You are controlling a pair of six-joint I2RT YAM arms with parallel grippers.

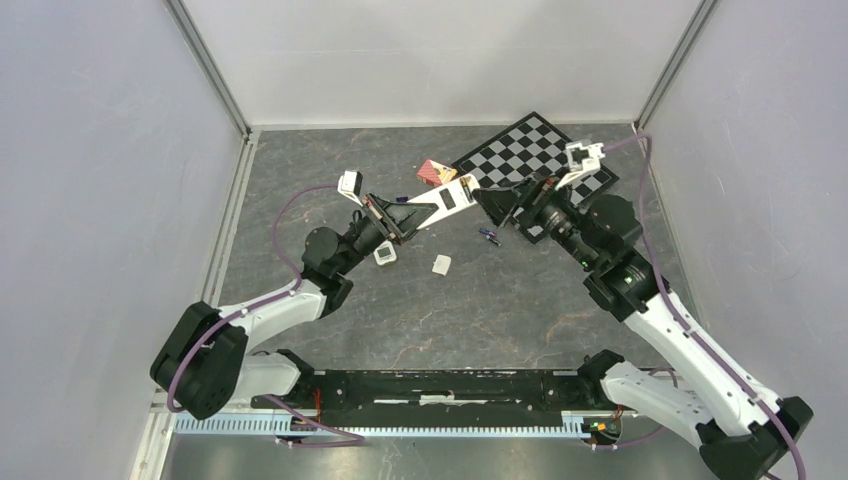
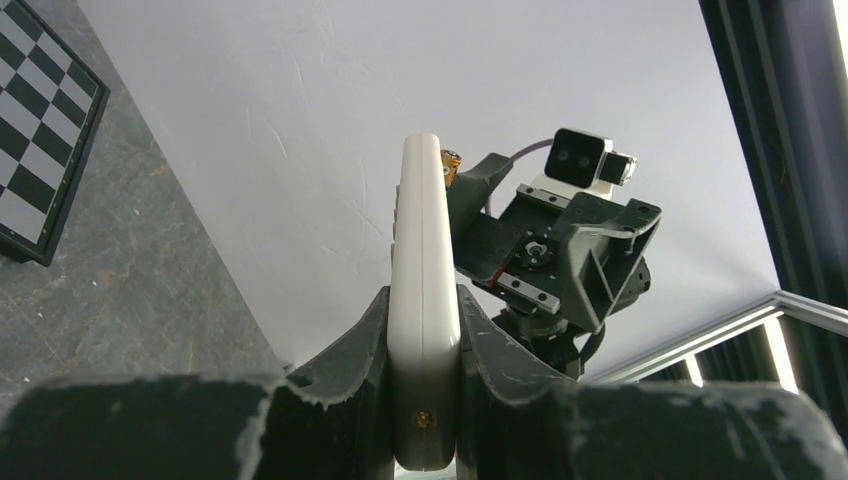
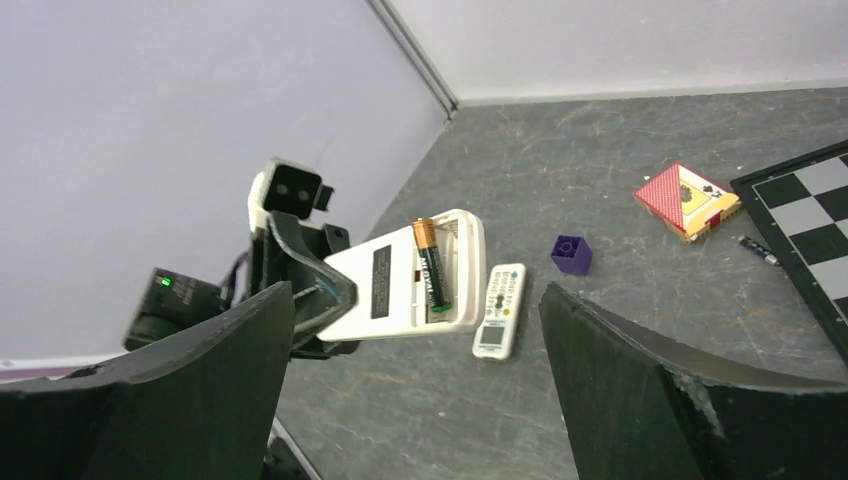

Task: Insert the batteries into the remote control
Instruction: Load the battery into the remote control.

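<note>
My left gripper (image 1: 428, 209) is shut on the lower end of a slim cream-white remote control (image 1: 462, 188) and holds it above the table, edge-on in the left wrist view (image 2: 425, 250). In the right wrist view the remote's (image 3: 395, 285) back faces me with the battery bay open. One dark battery (image 3: 432, 265) with a gold end lies in the bay. A loose dark-blue battery (image 1: 488, 235) lies on the table by the chessboard, also in the right wrist view (image 3: 758, 250). My right gripper (image 1: 490, 200) is open and empty just beyond the remote's free end (image 3: 418, 290).
A smaller white remote (image 3: 500, 310) with buttons lies face up under the held one. A purple cube (image 3: 571, 255), a red card box (image 1: 436, 172) and a chessboard (image 1: 535, 160) sit at the back. A small white piece (image 1: 441, 264) lies mid-table.
</note>
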